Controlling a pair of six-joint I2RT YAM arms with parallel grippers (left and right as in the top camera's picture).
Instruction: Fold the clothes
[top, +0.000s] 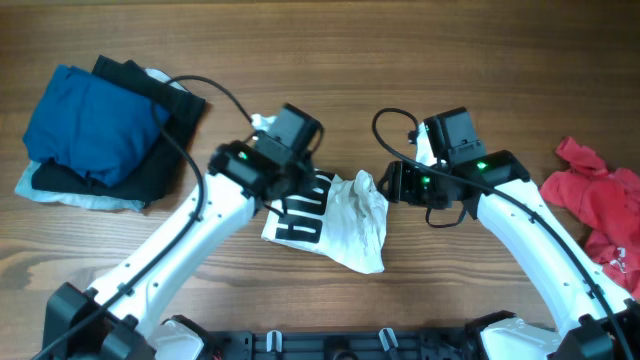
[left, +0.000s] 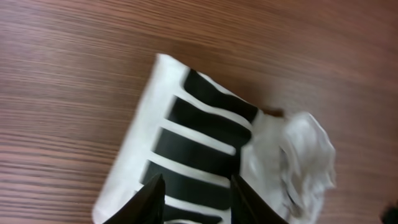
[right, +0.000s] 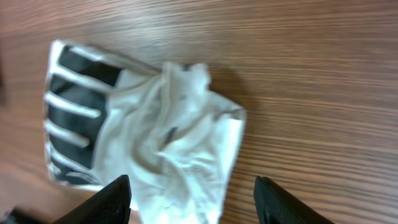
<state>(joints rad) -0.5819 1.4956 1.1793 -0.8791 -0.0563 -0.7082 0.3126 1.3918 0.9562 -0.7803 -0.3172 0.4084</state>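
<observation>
A white T-shirt (top: 335, 222) with a black striped print lies bunched in a small bundle at the table's centre. Its right part (right: 180, 134) is crumpled, and the print (left: 199, 140) faces up on the left part. My left gripper (left: 198, 198) hovers over the print, jaws open a moderate way with only cloth beneath them. Over the bundle's crumpled white edge, my right gripper (right: 193, 200) stands partly open and holds nothing. In the overhead view the two arms flank the shirt, left wrist (top: 285, 150) and right wrist (top: 440, 160).
A blue garment (top: 88, 122) lies on a black one (top: 168, 150) at the back left, with white cloth (top: 60, 190) under them. A red garment (top: 600, 205) lies at the right edge. Bare wooden table (top: 480, 60) surrounds the shirt.
</observation>
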